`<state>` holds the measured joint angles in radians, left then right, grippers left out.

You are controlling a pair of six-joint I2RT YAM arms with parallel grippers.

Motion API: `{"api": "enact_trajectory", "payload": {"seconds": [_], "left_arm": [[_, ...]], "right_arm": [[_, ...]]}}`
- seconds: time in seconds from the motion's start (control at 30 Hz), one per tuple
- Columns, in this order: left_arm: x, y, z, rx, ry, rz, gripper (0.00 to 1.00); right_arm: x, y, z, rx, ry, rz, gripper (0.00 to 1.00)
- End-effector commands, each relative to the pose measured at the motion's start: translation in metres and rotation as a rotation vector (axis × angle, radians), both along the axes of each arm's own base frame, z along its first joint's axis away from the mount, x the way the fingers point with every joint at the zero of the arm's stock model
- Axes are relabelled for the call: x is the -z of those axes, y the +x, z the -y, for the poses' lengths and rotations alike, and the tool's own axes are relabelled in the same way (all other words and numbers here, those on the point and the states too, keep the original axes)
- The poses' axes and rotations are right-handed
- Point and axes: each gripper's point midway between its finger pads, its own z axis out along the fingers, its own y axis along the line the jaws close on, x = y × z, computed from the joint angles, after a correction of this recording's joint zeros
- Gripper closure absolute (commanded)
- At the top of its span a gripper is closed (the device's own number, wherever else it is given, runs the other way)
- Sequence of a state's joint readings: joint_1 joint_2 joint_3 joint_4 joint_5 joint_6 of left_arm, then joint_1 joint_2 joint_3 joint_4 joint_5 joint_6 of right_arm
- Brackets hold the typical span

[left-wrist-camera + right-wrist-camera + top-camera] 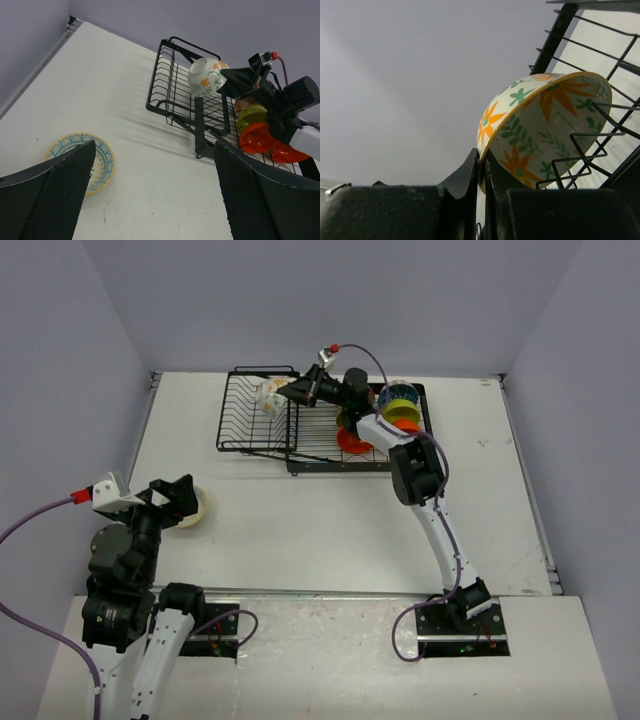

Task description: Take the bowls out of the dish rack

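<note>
Dish rack (250,448) of black wire sits at the far middle of the white table (330,530), with open room on every side but the back. I see glossy orange bowls (352,438) and a green bowl (251,116) in its flat tray. My right gripper (481,167) pinches the floral bowl (540,125) by its rim at the deep basket. My left gripper (155,197) gapes wide above a blue-patterned dish (102,160) on bare tabletop.

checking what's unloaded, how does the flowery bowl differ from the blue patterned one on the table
The flowery bowl shows orange flowers, the blue-patterned bowl blue arcs. The flowery bowl is tilted in the dish rack; the blue-patterned bowl sits upright on the table. The right hand pinches the flowery bowl's rim; the blue-patterned bowl is ungripped. Both have yellow rims.
</note>
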<state>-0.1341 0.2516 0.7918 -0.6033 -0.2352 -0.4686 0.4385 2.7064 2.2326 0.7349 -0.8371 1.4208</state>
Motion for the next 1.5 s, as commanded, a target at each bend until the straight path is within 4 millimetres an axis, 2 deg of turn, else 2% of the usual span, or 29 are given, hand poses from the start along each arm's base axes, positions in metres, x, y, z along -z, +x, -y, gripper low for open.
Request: {"api": "enact_trajectory", "payload": {"seconds": [0.0, 0.1, 0.4, 0.43, 0.5, 0.53, 0.6, 0.63, 0.67, 0.73, 0.77, 0.8, 0.83, 0.87, 0.9, 0.93, 0.97, 1.0, 1.03, 1.07, 1.1, 1.13, 1.17, 1.2, 1.23, 1.27, 1.3, 1.33, 1.47], "left_arm": [[-0.008, 0.000, 0.002, 0.016, 0.008, 0.031, 0.00], [-0.008, 0.000, 0.002, 0.016, 0.008, 0.031, 0.00], [-0.007, 0.002, 0.001, 0.005, 0.007, 0.022, 0.00], [-0.007, 0.003, 0.001, 0.005, 0.006, 0.018, 0.00], [-0.006, 0.004, 0.001, 0.003, 0.008, 0.013, 0.00], [-0.007, 0.004, 0.001, 0.002, 0.008, 0.011, 0.00], [-0.008, 0.006, 0.001, 0.005, 0.011, 0.008, 0.00], [-0.009, 0.008, 0.002, 0.011, 0.015, 0.005, 0.00], [-0.010, 0.008, 0.003, 0.018, 0.018, 0.003, 0.00], [-0.021, 0.009, 0.009, 0.050, 0.014, 0.008, 0.00], [-0.028, 0.010, 0.012, 0.068, 0.016, 0.015, 0.00], [-0.047, 0.007, 0.017, 0.097, 0.016, 0.048, 0.00], [-0.050, 0.012, 0.020, 0.108, 0.020, 0.024, 0.00], [-0.059, 0.013, 0.021, 0.118, 0.019, 0.029, 0.00], [-0.069, 0.014, 0.025, 0.137, 0.018, 0.033, 0.00], [-0.089, 0.016, 0.028, 0.151, 0.013, 0.047, 0.00], [-0.098, 0.018, 0.031, 0.168, 0.009, 0.049, 0.00], [-0.100, 0.028, 0.040, 0.209, 0.006, 0.025, 0.00], [-0.119, 0.028, 0.044, 0.232, 0.002, 0.052, 0.00], [-0.123, 0.028, 0.065, 0.352, -0.002, 0.046, 0.00], [-0.127, 0.040, 0.080, 0.429, -0.001, 0.029, 0.00], [-0.126, 0.044, 0.094, 0.510, -0.005, 0.011, 0.00], [-0.114, 0.053, 0.120, 0.666, -0.021, -0.053, 0.00], [-0.110, 0.056, 0.131, 0.737, -0.029, -0.080, 0.00], [-0.110, 0.057, 0.138, 0.787, -0.024, -0.098, 0.00], [-0.100, 0.064, 0.145, 0.829, -0.038, -0.147, 0.00], [-0.097, 0.066, 0.147, 0.842, -0.042, -0.160, 0.00], [-0.094, 0.070, 0.149, 0.850, -0.049, -0.175, 0.00], [-0.082, 0.068, 0.159, 0.879, -0.063, -0.214, 0.00]], "right_arm": [[-0.041, -0.012, -0.001, -0.030, 0.082, 0.111, 1.00], [-0.048, -0.015, 0.000, -0.028, 0.096, 0.126, 1.00], [-0.104, -0.047, 0.008, -0.065, 0.148, 0.255, 1.00], [-0.123, -0.058, 0.010, -0.084, 0.153, 0.299, 1.00], [-0.128, -0.067, 0.012, -0.094, 0.137, 0.335, 1.00], [-0.148, -0.079, 0.015, -0.102, 0.143, 0.379, 1.00], [-0.151, -0.092, 0.018, -0.128, 0.115, 0.427, 1.00], [-0.169, -0.104, 0.020, -0.143, 0.107, 0.458, 1.00], [-0.172, -0.113, 0.022, -0.163, 0.084, 0.516, 1.00], [-0.166, -0.124, 0.024, -0.176, 0.032, 0.518, 1.00], [-0.188, -0.139, 0.031, -0.162, 0.020, 0.639, 1.00], [-0.170, -0.144, 0.031, -0.174, -0.037, 0.583, 1.00], [-0.170, -0.149, 0.033, -0.159, -0.071, 0.602, 1.00], [-0.190, -0.159, 0.040, -0.106, -0.108, 0.769, 1.00], [-0.183, -0.156, 0.041, -0.049, -0.170, 0.770, 1.00], [-0.165, -0.161, 0.039, -0.044, -0.282, 0.825, 1.00], [-0.153, -0.167, 0.041, -0.036, -0.348, 0.853, 1.00], [-0.154, -0.183, 0.045, 0.002, -0.437, 0.866, 1.00], [-0.149, -0.189, 0.047, 0.021, -0.517, 1.016, 1.00], [-0.118, -0.203, 0.051, -0.006, -0.602, 1.050, 1.00], [-0.128, -0.228, 0.052, 0.017, -0.655, 1.184, 1.00], [-0.124, -0.241, 0.053, 0.024, -0.686, 1.224, 1.00], [-0.117, -0.276, 0.052, -0.005, -0.700, 1.276, 1.00], [-0.112, -0.285, 0.055, 0.011, -0.741, 1.312, 1.00], [-0.110, -0.279, 0.066, 0.100, -0.855, 1.354, 1.00], [-0.093, -0.303, 0.062, 0.071, -0.888, 1.385, 1.00], [-0.101, -0.310, 0.072, 0.122, -0.913, 1.421, 1.00], [-0.084, -0.322, 0.078, 0.117, -0.983, 1.425, 1.00], [-0.070, -0.353, 0.096, 0.091, -1.052, 1.487, 1.00]]}}
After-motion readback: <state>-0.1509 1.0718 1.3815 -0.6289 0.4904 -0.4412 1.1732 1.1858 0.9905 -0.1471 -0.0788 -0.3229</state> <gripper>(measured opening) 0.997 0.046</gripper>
